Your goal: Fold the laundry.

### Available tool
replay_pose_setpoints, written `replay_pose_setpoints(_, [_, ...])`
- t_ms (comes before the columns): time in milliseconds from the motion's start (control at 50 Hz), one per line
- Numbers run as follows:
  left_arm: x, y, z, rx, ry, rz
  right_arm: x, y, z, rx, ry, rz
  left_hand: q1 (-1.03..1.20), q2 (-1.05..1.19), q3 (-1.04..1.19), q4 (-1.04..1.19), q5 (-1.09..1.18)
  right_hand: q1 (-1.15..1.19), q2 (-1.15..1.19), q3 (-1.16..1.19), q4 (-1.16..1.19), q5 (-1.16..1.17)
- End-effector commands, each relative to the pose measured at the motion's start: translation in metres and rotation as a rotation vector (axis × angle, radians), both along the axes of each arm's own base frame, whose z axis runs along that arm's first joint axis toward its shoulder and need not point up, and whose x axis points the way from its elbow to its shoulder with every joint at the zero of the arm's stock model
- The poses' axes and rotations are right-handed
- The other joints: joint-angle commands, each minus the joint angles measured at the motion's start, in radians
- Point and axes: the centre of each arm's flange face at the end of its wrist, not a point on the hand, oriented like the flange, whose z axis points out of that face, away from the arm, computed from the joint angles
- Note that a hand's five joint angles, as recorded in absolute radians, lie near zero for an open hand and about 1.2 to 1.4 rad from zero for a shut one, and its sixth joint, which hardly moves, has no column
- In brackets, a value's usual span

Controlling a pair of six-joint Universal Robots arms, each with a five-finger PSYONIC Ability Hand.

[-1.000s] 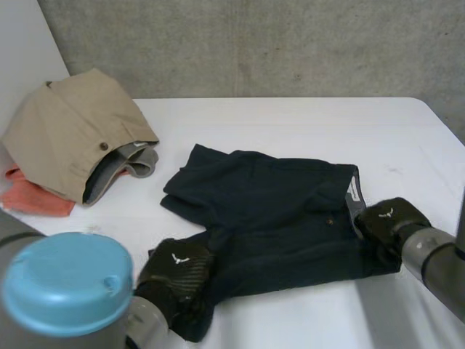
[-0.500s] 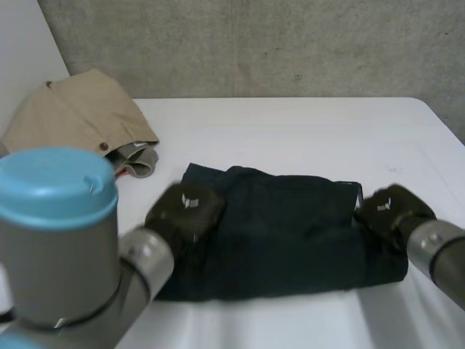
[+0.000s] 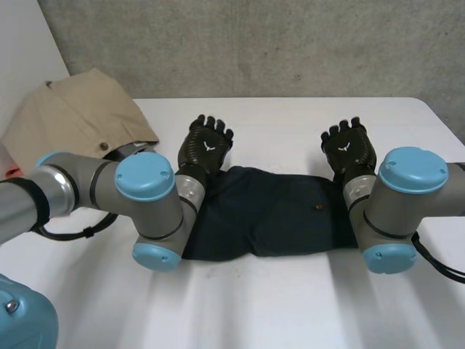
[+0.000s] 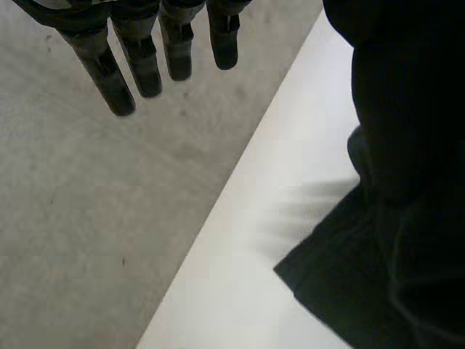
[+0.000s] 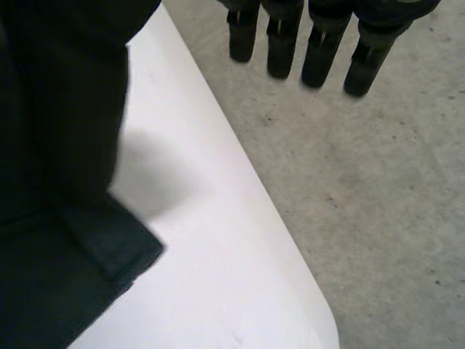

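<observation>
Dark navy shorts (image 3: pixel 272 214) lie folded in half in the middle of the white table (image 3: pixel 290 305). My left hand (image 3: pixel 205 146) is raised above the fold's far left corner, fingers straight and spread, holding nothing. My right hand (image 3: pixel 348 149) is raised above the far right corner, open in the same way. In the left wrist view the straight fingers (image 4: pixel 138 58) point past the table's far edge, with the shorts' corner (image 4: pixel 363 291) below the palm. In the right wrist view the fingers (image 5: pixel 320 43) are straight too, and the shorts' waistband corner (image 5: pixel 109 247) lies below the palm.
A pile of laundry sits at the table's far left: tan trousers (image 3: pixel 80 123) on top, a grey garment (image 3: pixel 134 153) under them and a bit of orange cloth (image 3: pixel 9 169). A grey concrete wall (image 3: pixel 290 43) stands behind the table.
Both hands carried the shorts' near edge over to the far edge, folding them in half, then let go and rose with fingers spread.
</observation>
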Motion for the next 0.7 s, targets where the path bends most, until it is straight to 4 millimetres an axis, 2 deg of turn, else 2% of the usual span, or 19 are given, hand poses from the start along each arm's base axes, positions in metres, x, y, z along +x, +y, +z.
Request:
replay_pose_setpoints(20, [-0.002,0.018,0.036,-0.031,0.038,-0.059,-0.012,0.013,0.039,-0.001,-0.076,-0.052,-0.013,-0.040,-0.047,-0.038,-0.053,-0.065,-0.061,-0.075,-0.078,-0.083])
replay_pose_setpoints(80, [0.009,0.029,0.058,-0.041,0.054,-0.053,-0.027,0.027,0.056,0.084,-0.094,-0.047,-0.013,-0.040,-0.047,-0.038,-0.053,-0.065,-0.061,-0.075,-0.078,-0.083])
replay_pose_setpoints(140, [0.020,0.043,0.061,0.004,0.052,-0.055,-0.039,0.044,0.055,0.228,-0.116,-0.023,-0.013,-0.040,-0.047,-0.038,-0.053,-0.065,-0.061,-0.075,-0.078,-0.083])
replay_pose_setpoints(220, [0.035,0.066,0.053,0.141,0.059,-0.056,-0.052,0.065,0.039,0.442,-0.138,0.000,-0.013,-0.040,-0.047,-0.038,-0.053,-0.065,-0.061,-0.075,-0.078,-0.083])
replay_pose_setpoints(260, [0.040,0.076,0.041,0.239,0.068,-0.059,-0.060,0.070,0.031,0.512,-0.149,-0.013,-0.013,-0.040,-0.047,-0.038,-0.053,-0.065,-0.061,-0.075,-0.078,-0.083])
replay_pose_setpoints(300, [0.040,0.081,0.036,0.286,0.081,-0.069,-0.067,0.074,0.020,0.559,-0.168,-0.018,-0.013,-0.040,-0.047,-0.038,-0.053,-0.047,-0.042,-0.056,-0.059,-0.064])
replay_pose_setpoints(380, [0.037,0.076,0.023,0.346,0.106,-0.090,-0.072,0.072,0.010,0.526,-0.189,-0.019,-0.013,-0.040,-0.047,-0.038,-0.053,0.012,0.016,0.002,0.000,-0.005])
replay_pose_setpoints(400, [0.033,0.070,0.011,0.361,0.095,-0.093,-0.072,0.072,0.008,0.517,-0.191,-0.018,-0.013,-0.040,-0.047,-0.038,-0.053,0.015,0.019,0.005,0.003,-0.002])
replay_pose_setpoints(440, [0.030,0.059,0.004,0.362,0.095,-0.086,-0.072,0.072,0.005,0.502,-0.194,-0.015,-0.009,-0.036,-0.043,-0.034,-0.050,0.044,0.049,0.035,0.032,0.027])
replay_pose_setpoints(460, [0.029,0.043,0.001,0.350,0.105,-0.062,-0.071,0.073,0.003,0.490,-0.195,-0.010,-0.004,-0.031,-0.037,-0.028,-0.044,0.088,0.092,0.078,0.076,0.071])
replay_pose_setpoints(520, [0.034,0.017,-0.003,0.331,0.122,-0.020,-0.070,0.074,-0.001,0.482,-0.195,-0.004,0.026,-0.001,-0.008,0.001,-0.014,0.112,0.116,0.102,0.100,0.095])
replay_pose_setpoints(540, [0.036,0.002,-0.005,0.318,0.130,0.001,-0.069,0.076,-0.004,0.480,-0.194,-0.001,0.026,-0.001,-0.008,0.001,-0.014,0.112,0.116,0.102,0.100,0.095])
replay_pose_setpoints(620, [0.041,-0.027,-0.003,0.278,0.156,0.034,-0.069,0.078,-0.011,0.455,-0.191,0.001,0.052,0.025,0.018,0.028,0.012,0.112,0.116,0.102,0.100,0.095])
replay_pose_setpoints(700, [0.042,-0.046,-0.003,0.240,0.172,0.049,-0.070,0.077,-0.014,0.400,-0.194,-0.008,0.052,0.025,0.018,0.028,0.012,0.115,0.119,0.105,0.103,0.098])
